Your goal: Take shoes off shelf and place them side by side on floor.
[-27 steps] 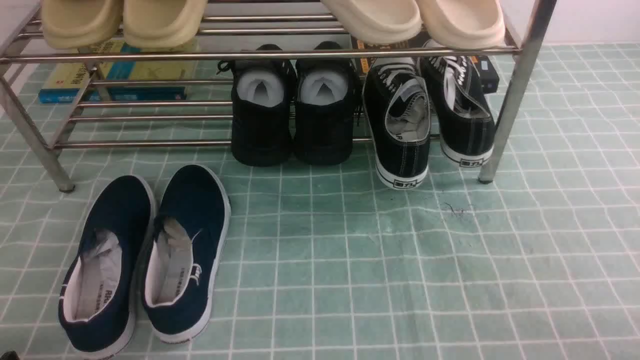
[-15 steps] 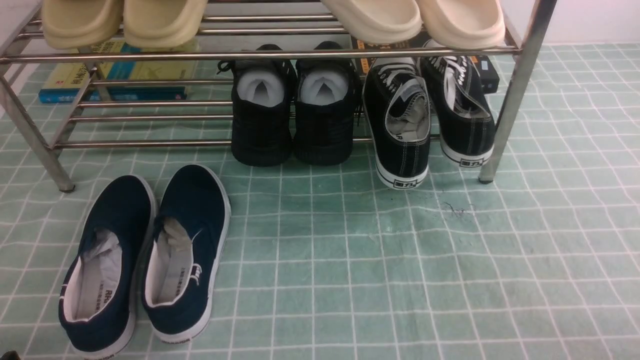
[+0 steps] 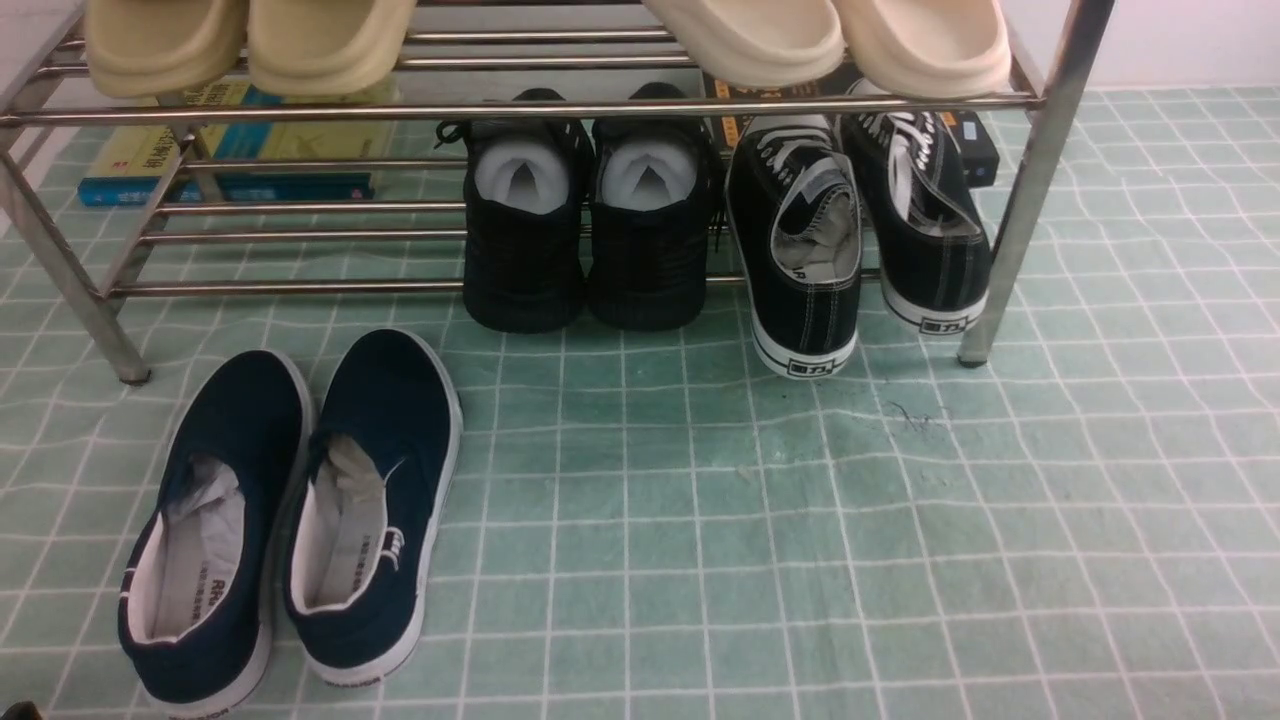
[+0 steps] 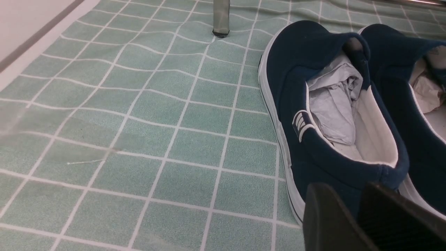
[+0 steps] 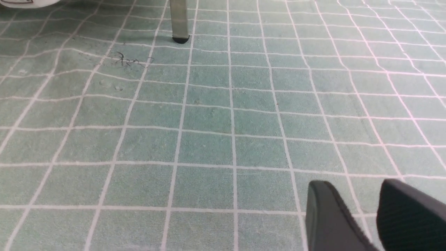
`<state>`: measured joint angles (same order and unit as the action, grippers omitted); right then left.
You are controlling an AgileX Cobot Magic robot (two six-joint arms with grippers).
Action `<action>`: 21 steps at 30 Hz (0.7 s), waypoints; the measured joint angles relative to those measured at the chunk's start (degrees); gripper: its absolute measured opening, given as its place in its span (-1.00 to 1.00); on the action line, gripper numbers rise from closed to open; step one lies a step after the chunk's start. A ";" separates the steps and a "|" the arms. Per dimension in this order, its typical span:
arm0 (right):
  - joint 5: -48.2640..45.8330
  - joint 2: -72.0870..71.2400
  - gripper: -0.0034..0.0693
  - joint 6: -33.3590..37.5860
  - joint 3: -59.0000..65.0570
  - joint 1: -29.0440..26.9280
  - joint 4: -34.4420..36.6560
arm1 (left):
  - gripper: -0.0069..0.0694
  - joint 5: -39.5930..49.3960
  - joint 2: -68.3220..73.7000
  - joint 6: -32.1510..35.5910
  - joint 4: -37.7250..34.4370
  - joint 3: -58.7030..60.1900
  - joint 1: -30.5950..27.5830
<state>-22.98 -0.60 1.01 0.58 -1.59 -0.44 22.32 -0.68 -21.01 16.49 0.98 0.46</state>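
Black canvas sneakers [image 3: 805,290] rest low on the shelf [image 3: 300,288], heels overhanging forward, likely handy to grab; the right gripper [image 5: 352,183] hangs spread over the floor [image 3: 700,520], the left gripper [image 4: 343,187] cannot be judged

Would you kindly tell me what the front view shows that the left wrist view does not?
Only the front view shows the black canvas sneakers on the shelf's lower tier, with all-black shoes beside them and beige slippers above. Only the left wrist view shows the left tool. Both show the navy slip-ons on the green floor and a shelf leg.
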 joint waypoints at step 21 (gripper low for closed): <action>5.66 0.00 -0.30 -22.55 -0.41 0.00 34.61 | -0.28 0.00 0.00 0.00 0.00 0.00 0.00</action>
<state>-17.32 -0.60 -21.54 0.17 -1.59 34.17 22.32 -0.68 -21.01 16.49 0.98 0.46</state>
